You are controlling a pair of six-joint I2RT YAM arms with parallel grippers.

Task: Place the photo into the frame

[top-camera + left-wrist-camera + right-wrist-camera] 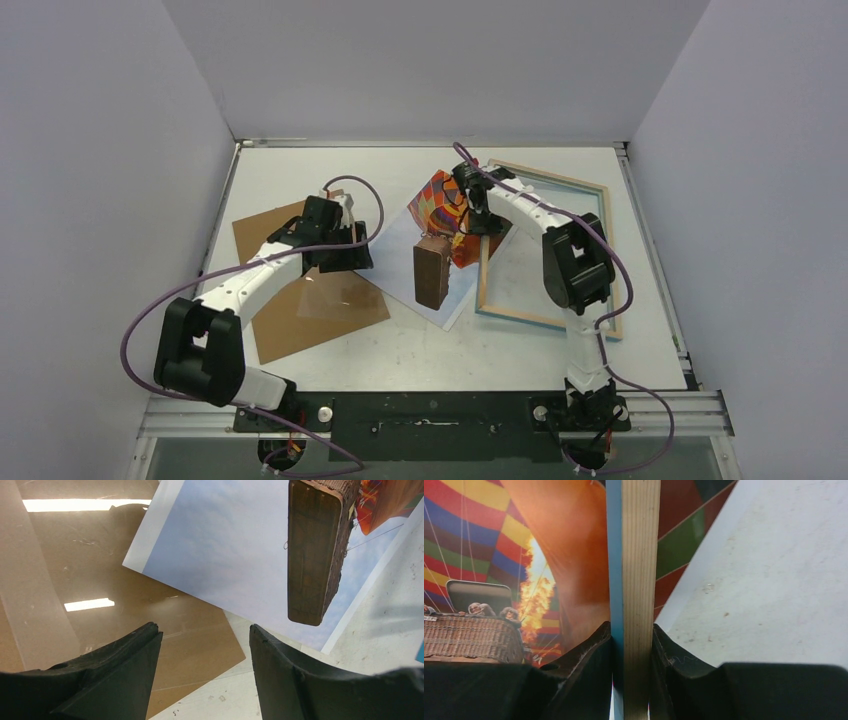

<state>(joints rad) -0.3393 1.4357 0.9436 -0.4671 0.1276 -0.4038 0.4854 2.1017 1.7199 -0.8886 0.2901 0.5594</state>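
Wood-edged frame is being clamped by the right claw, photo lying just beneath it. Left claw is hanging open, empty. Photo isn't seated yet.

Right gripper clamps frame: bare pale wood with straight grain, turquoise painted face. Its fingers are matt black plastic. Behind: photo, smooth paper. Ahead of left gripper: brown board under glossy, light-reflecting clear sheet; table matt white, scuffed.
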